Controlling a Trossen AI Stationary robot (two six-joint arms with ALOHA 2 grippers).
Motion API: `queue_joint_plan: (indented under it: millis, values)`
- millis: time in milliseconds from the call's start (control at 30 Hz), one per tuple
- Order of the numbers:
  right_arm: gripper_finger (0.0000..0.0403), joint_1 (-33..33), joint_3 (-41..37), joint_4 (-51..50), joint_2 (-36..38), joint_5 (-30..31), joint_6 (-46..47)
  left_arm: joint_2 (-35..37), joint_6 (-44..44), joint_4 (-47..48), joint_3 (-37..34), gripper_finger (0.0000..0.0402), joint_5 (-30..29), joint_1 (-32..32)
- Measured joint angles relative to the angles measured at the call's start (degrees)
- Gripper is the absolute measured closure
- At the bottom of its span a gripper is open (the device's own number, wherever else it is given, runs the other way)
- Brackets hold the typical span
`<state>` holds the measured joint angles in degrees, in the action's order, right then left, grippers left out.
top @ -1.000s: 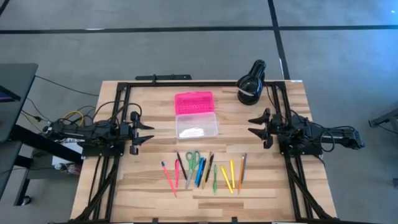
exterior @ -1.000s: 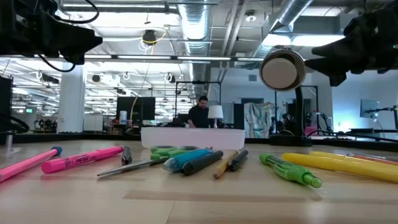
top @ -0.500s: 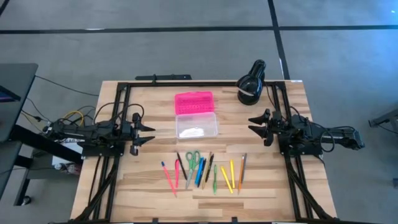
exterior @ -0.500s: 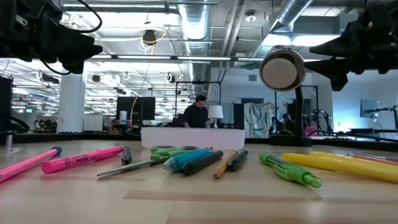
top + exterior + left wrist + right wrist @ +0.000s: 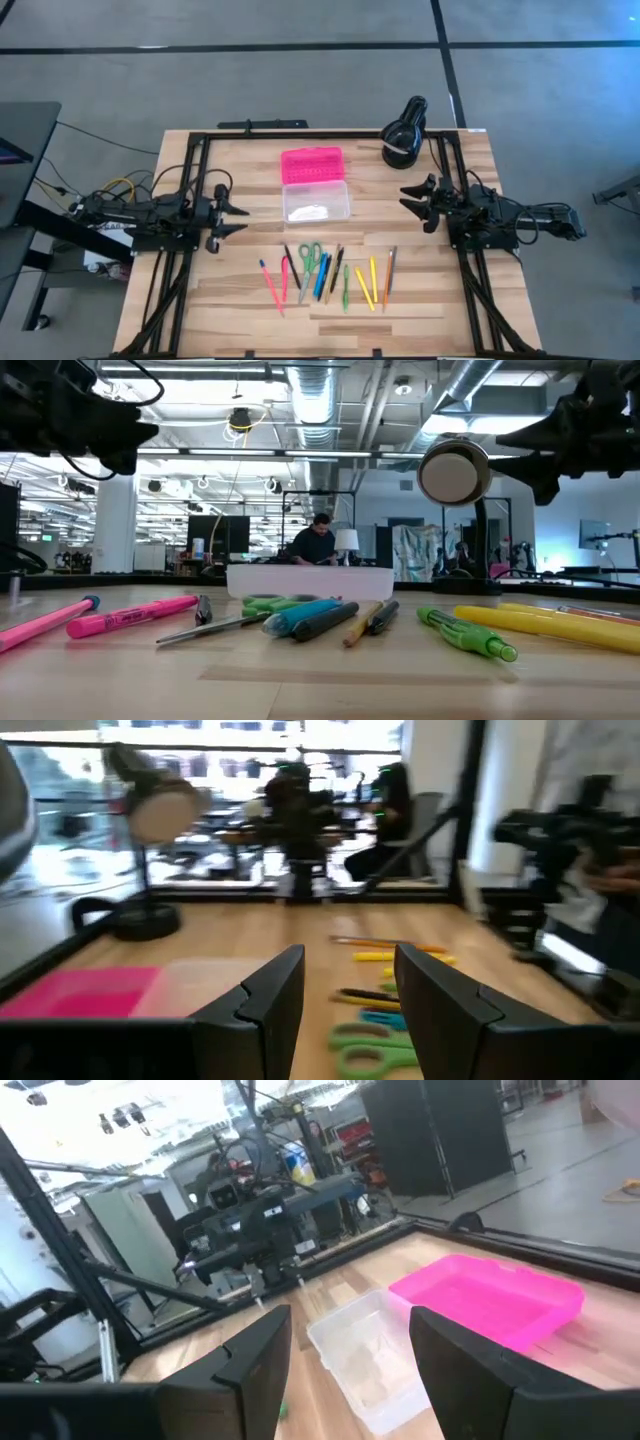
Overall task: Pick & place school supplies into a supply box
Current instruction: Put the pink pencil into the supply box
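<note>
The supply box lies open at mid-table, its clear base (image 5: 316, 202) on the wood and its pink lid (image 5: 311, 164) flat on the table's far side of it. The school supplies (image 5: 325, 275), a row of coloured pens and pencils with green-handled scissors (image 5: 311, 256), lie on the table nearer the front edge. My left gripper (image 5: 240, 219) hovers at the table's left, open and pointing level toward the box. At the table's right my right gripper (image 5: 403, 197) also hovers open and level, facing the box. Nothing sits between either pair of fingers (image 5: 265, 1005) (image 5: 250, 1360).
A black round lamp (image 5: 404, 135) stands at the far right corner. A black frame (image 5: 300, 134) runs along the table's edges. Bare wood lies between each gripper and the box. In the low view a person (image 5: 316, 543) is in the room beyond the table.
Both grippers have stayed in place and rolled a little about the line they point along. Their fingers remain apart as before. The box and the supplies have not moved.
</note>
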<state>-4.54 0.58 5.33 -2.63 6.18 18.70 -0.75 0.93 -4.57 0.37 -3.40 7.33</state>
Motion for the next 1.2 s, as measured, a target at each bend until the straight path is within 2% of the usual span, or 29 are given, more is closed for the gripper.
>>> queue_joint_plan:
  millis: [267,467,700,800,1000,1200]
  values:
    - [0.0203,0.0,0.1,11.5,0.0,-1.9,-4.2,-1.7,-6.1,-1.5,2.3,0.0250,3.1,0.0]
    - [0.0203,-0.1,0.1,11.7,0.0,-2.0,-5.7,-8.3,-10.5,-2.1,7.1,0.0250,2.6,0.0]
    - [0.0203,0.0,3.7,11.9,-0.7,-8.5,-13.7,-17.4,-16.5,-2.9,16.4,0.0250,-2.7,0.0]
    - [0.0203,0.0,6.5,10.6,-1.9,-9.3,-17.2,-20.0,-17.9,-3.0,20.1,0.0250,-5.0,0.0]
    - [0.0203,0.0,13.2,4.6,-7.3,-9.3,-22.4,-22.6,-19.2,-2.6,24.3,0.0250,-6.0,0.0]
    - [0.0203,0.0,19.0,0.7,-16.9,-9.3,-25.3,-23.3,-20.9,0.5,25.1,0.0250,-5.9,0.0]
